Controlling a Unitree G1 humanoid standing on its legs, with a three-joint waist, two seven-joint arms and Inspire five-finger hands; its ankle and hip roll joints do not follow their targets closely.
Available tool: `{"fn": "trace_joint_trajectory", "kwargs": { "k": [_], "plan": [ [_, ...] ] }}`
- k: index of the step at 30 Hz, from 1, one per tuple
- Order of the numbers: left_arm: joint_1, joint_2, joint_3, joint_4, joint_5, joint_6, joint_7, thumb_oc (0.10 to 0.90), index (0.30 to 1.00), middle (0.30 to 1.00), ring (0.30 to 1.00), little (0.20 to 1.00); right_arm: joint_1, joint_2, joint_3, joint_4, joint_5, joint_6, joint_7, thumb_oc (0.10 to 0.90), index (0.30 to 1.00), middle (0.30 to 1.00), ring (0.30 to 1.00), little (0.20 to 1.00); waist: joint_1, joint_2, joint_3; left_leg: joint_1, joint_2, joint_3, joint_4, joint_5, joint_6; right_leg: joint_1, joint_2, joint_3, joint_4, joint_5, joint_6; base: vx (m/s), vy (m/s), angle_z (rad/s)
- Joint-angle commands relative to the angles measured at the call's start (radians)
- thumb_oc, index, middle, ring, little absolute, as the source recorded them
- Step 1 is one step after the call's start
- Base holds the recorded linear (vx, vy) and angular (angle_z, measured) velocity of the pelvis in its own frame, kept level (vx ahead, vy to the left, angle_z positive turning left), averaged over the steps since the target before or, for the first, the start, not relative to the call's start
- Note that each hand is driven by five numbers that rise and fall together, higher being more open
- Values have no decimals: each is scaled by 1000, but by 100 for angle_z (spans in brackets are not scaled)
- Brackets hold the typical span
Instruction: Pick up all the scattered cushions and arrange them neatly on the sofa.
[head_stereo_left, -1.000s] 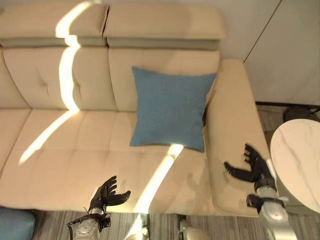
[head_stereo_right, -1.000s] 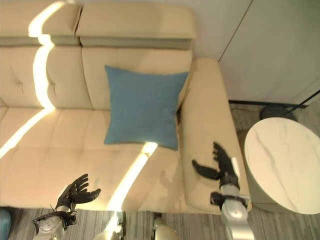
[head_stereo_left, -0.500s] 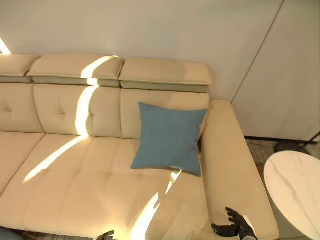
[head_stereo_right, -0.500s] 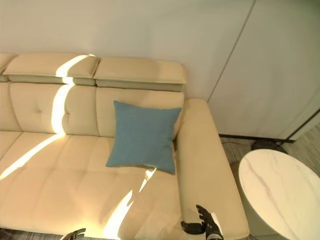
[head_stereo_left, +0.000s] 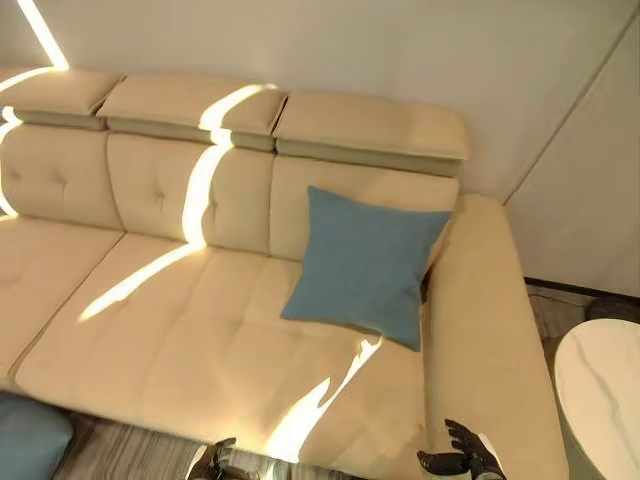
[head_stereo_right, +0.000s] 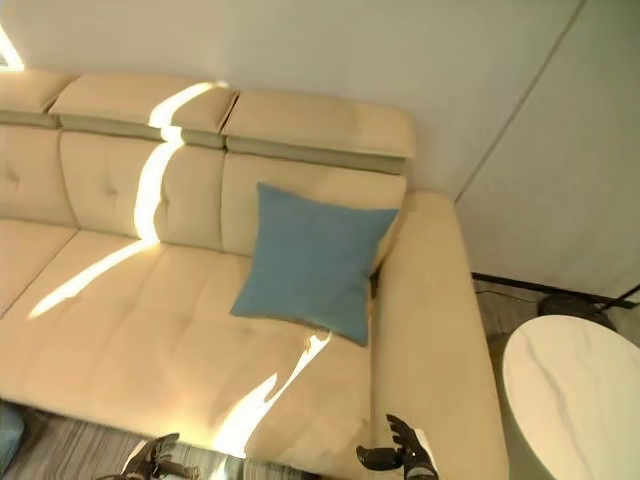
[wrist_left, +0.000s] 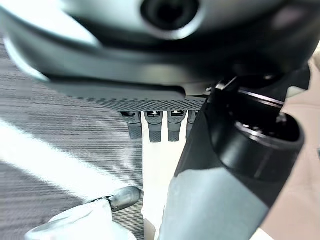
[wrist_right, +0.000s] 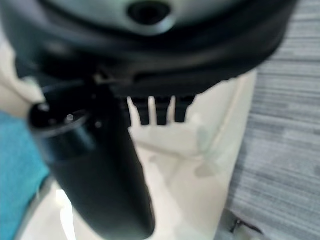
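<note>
A blue square cushion leans upright against the back of the beige sofa, beside its right armrest. The corner of a second blue cushion lies on the striped floor at the sofa's front left. My left hand hangs open in front of the seat edge, holding nothing; its straight fingers point at the floor. My right hand is open over the front end of the armrest, its fingers straight and holding nothing.
A round white marble table stands right of the sofa. A dark lamp base sits on the floor by the wall behind it. Grey striped carpet runs along the sofa's front.
The camera has tilted up and swung left, bringing in more of the sofa and the floor cushion. Both hands now sit at the bottom edge, still open. The sofa cushion has not moved.
</note>
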Motion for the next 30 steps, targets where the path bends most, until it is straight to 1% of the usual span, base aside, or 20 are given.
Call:
{"fn": "trace_joint_trajectory", "kwargs": {
  "k": [1,2,4,5,6,8,9,10,14,16,17,18,19,21,22,23,24,26,28,30],
  "plan": [
    [-43,44,25,-4,-33,-49,37,800,900,900,900,900,-54,-39,0,-57,15,-39,-41,800,900,900,900,900,3,-67,30,-48,25,128,117,-115,-9,34,-51,-3,2,-125,60,-108,-8,59],
    [-35,42,34,-4,-34,-49,37,800,900,900,900,900,-66,-43,2,-57,1,-30,-40,800,900,900,900,900,-7,-79,32,-26,29,157,186,-187,8,21,-69,-18,2,-108,60,-142,1,47],
    [-29,36,43,10,-34,-49,37,800,900,900,900,900,-72,-44,3,-51,-5,-31,-37,800,900,900,900,900,-17,-86,32,1,24,171,244,-244,15,14,-80,-27,2,-99,58,-153,29,16],
    [-31,33,47,12,-35,-48,37,800,900,900,900,900,-68,-42,-4,-48,-2,-25,-35,800,900,900,900,900,-33,-86,25,38,38,199,256,-263,15,4,-87,-54,2,-96,56,-95,36,35],
    [-31,33,47,12,-35,-48,37,800,900,900,900,900,-68,-42,-4,-48,-2,-25,-35,800,900,900,900,900,-33,-86,25,38,38,198,256,-264,15,5,-87,-54,2,-96,56,-84,52,68],
    [-37,28,43,17,-33,-48,37,800,900,900,900,900,-65,-35,-14,-37,-2,-22,-33,800,900,900,900,900,-57,-80,7,115,54,258,205,-282,9,-5,-93,-94,2,-89,61,-26,76,67],
    [-39,26,39,16,-26,-47,39,800,900,900,900,900,-64,-33,-15,-29,-8,-18,-35,800,900,900,900,900,-65,-74,4,139,53,270,177,-283,10,-5,-94,-108,2,-83,63,-56,178,78],
    [-42,21,31,20,-25,-45,42,800,900,900,900,900,-73,-29,-8,-24,-15,-16,-35,800,900,900,900,900,-67,-75,4,159,27,254,118,-285,11,-19,-97,-114,2,-55,72,-54,146,94],
    [-46,25,31,23,-25,-46,50,800,900,900,900,900,-88,-21,4,-5,-21,-12,-38,800,900,900,900,900,-59,-88,13,151,3,219,98,-282,18,-31,-104,-115,2,-28,82,-88,100,48],
    [-40,38,51,42,-23,-39,55,800,900,900,900,900,-109,-9,31,4,-49,1,-32,800,900,900,900,900,-29,-108,28,154,-24,191,38,-261,43,-57,-115,-111,47,-16,95,-144,128,16],
    [-40,38,51,42,-23,-39,55,800,900,900,900,900,-109,-9,32,4,-49,1,-32,800,900,900,900,900,-29,-109,28,154,-25,191,37,-261,43,-57,-116,-111,48,-17,95,-162,77,18],
    [-43,46,54,43,-23,-41,59,800,900,900,900,900,-121,-3,38,4,-51,2,-33,800,900,900,900,900,-24,-109,42,150,-27,181,26,-247,46,-82,-124,-102,86,-19,104,-165,31,0],
    [-52,55,51,48,-22,-43,62,800,900,900,900,900,-130,0,40,4,-54,4,-35,800,900,900,900,900,-24,-107,54,141,-29,160,21,-235,50,-105,-124,-58,122,-27,118,-236,45,4],
    [-55,63,41,42,-24,-49,66,800,900,900,900,900,-125,4,39,-4,-49,5,-30,800,900,900,900,900,-31,-99,62,121,-38,120,1,-213,58,-128,-97,66,170,-56,123,-214,26,43],
    [-53,72,33,41,-24,-52,68,800,900,900,900,900,-104,10,26,-5,-33,1,-31,800,900,900,900,900,-39,-90,62,88,-52,55,1,-190,67,-105,-62,194,204,-99,119,-148,1,126],
    [-54,73,33,41,-24,-52,68,800,900,900,900,900,-104,10,26,-5,-33,1,-31,800,900,900,900,900,-40,-91,60,85,-53,55,1,-188,67,-108,-63,194,203,-97,119,-139,-28,184],
    [-57,77,32,43,-26,-51,71,800,900,900,900,900,-97,14,24,-6,-26,-1,-29,800,900,900,900,900,-40,-88,63,72,-54,24,3,-178,67,-90,-45,243,223,-120,114,-70,-37,178],
    [-61,86,29,44,-23,-51,74,800,900,900,900,900,-91,14,22,-12,-15,-3,-29,800,900,900,900,900,-37,-86,56,44,-60,-26,7,-159,64,-58,-21,309,244,-159,102,-97,-95,88],
    [-60,89,33,44,-28,-52,79,800,900,900,900,900,-95,15,31,-19,-17,-4,-29,800,900,900,900,900,-27,-91,49,30,-66,-57,8,-150,56,-26,-12,327,225,-180,87,-51,-121,97],
    [-57,93,40,49,-37,-53,88,800,900,900,900,900,-101,8,44,-38,-17,-9,-30,800,900,900,900,900,-13,-102,40,15,-74,-84,4,-131,45,2,-5,322,181,-191,70,-43,-159,83]
  ]
}}
